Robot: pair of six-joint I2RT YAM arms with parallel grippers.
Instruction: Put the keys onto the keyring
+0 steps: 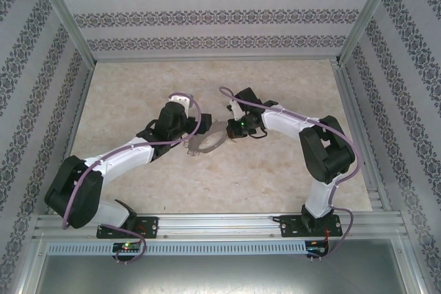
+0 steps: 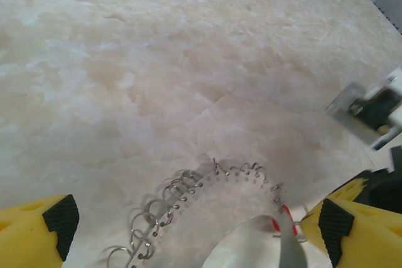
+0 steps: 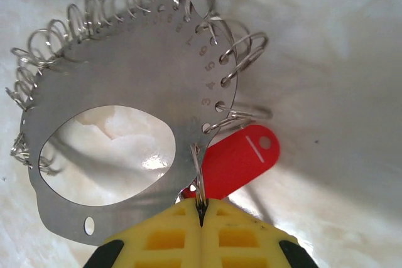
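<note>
The key (image 3: 242,158), red-headed, is held up off the table (image 2: 157,61) just beside the rim of the keyring (image 3: 125,73), its inner end partly tucked under that edge. The keyring is held above mid-table between the two arms. The right gripper (image 3: 201,208) is pinched tight on one small rim ring (image 3: 198,177) directly over the key's inner end. Whether that ring already passes through the key cannot be told. The left gripper (image 2: 196,219) stands wide and empty, straddling the keyring's opposite side. Judged stage: threading in hand, not shown complete. Seating the key on the ring and letting go appear to remain.
</note>
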